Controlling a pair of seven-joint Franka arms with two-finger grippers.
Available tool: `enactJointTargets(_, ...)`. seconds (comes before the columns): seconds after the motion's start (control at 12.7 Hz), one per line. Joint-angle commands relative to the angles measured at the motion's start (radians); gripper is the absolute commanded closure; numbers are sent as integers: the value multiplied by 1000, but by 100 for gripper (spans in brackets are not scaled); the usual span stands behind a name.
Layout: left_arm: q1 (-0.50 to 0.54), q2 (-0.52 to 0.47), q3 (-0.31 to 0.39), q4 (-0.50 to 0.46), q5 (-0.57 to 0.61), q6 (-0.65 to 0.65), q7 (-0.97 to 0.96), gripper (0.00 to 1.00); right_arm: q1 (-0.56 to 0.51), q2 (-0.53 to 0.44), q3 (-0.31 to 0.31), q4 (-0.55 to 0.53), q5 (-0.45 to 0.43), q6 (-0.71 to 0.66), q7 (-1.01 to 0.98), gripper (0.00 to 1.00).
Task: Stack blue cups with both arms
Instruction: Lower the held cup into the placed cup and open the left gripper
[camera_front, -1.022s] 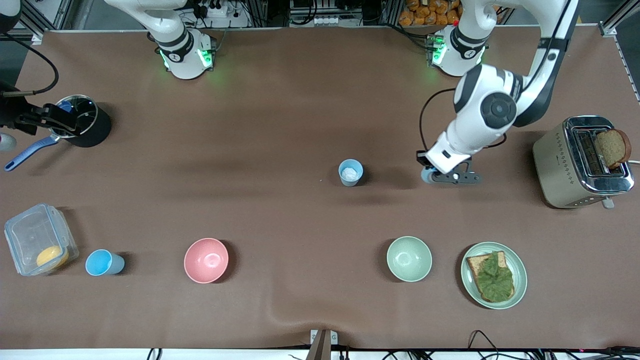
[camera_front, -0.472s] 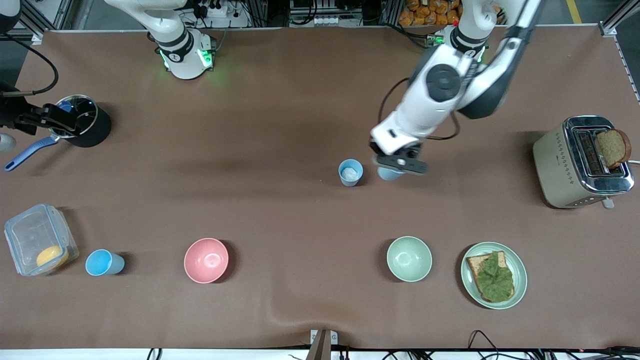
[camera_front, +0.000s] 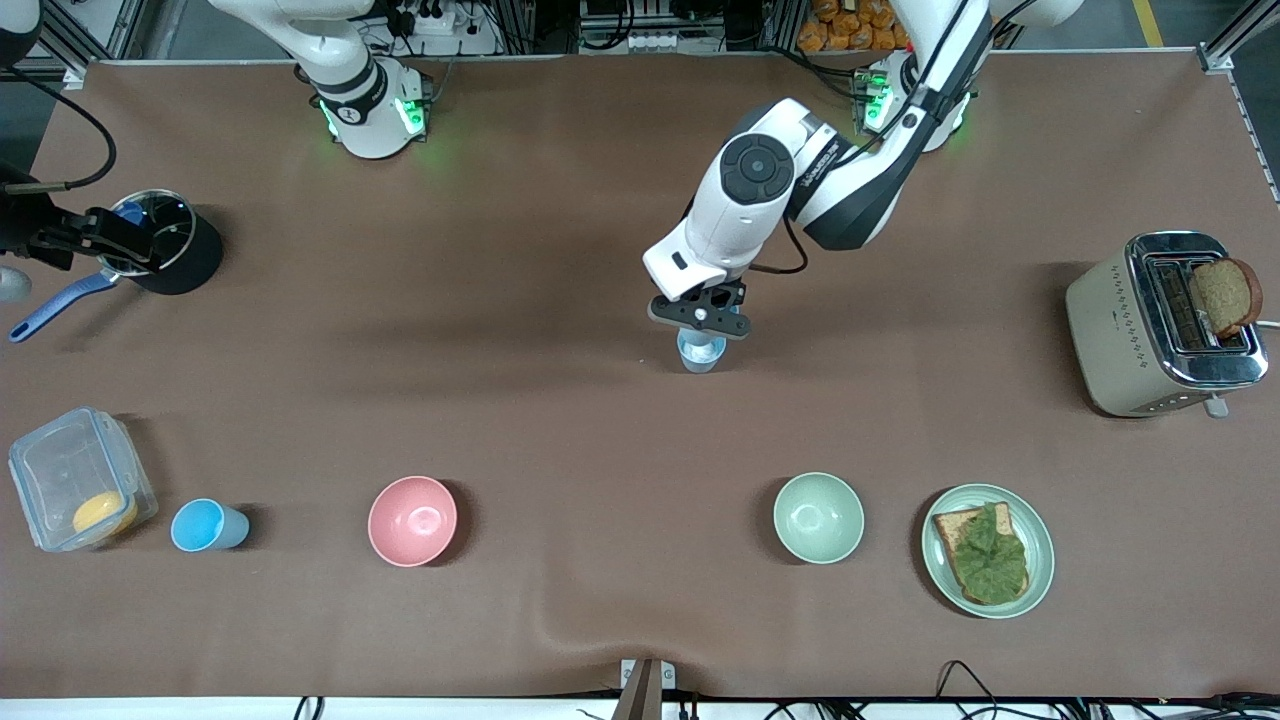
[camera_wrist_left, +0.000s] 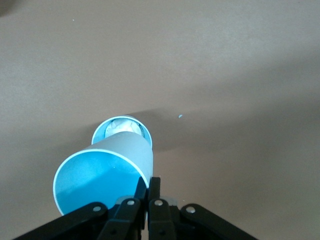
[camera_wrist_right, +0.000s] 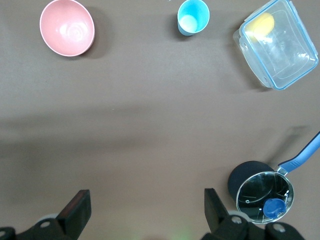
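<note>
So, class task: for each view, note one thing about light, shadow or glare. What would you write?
Front view: green glow spills from the arm bases, and the toaster gleams. Left wrist view: the standing cup casts a soft shadow under the held cup in the left pincer. Right wrist view: the pot lid reflects light.

Sky-blue cup (camera_wrist_left: 102, 172); grey-blue cup (camera_wrist_left: 121, 131); pink bowl (camera_front: 412, 520); brown table (camera_front: 560, 450)

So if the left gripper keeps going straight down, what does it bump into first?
Probably the grey-blue cup standing on the table. The left gripper, shut on a sky-blue cup, hangs over it, so the carried cup would likely meet that cup's rim first. How closely they line up is hard to judge.
</note>
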Motion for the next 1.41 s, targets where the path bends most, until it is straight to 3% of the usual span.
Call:
enactJointTargets(0.0,-2,22,8,25,29,-10,-20,100,-26,4,22,6,-20,-5,-1,0)
enactJointTargets(0.55,-2,42,10,25,36,23,-21,100,-26,4,20,6,-20,-5,-7,0)
enactJointTargets(0.63,-2,44,10,25,36,26,-21,81,-26,4,20,6,-20,-5,-8,0)
enactJointTargets(0.79,-2,47,19,25,36,29,-18,62,-26,4,20,8,-20,-5,-8,0)
enactJointTargets(1.1,10,35,22,26,36,29,-3,58,-27,4,20,8,-20,-5,-10,0)
enactJointTargets(1.18,48,9,34,23,37,29,14,50,-26,4,20,8,-20,-5,-10,0)
enactJointTargets(1.26,105,-28,36,4,36,27,40,26,-26,4,20,8,-20,-5,-10,0)
enactJointTargets(1.34,151,-71,34,-41,34,23,63,11,-26,4,20,8,-20,-5,-8,0)
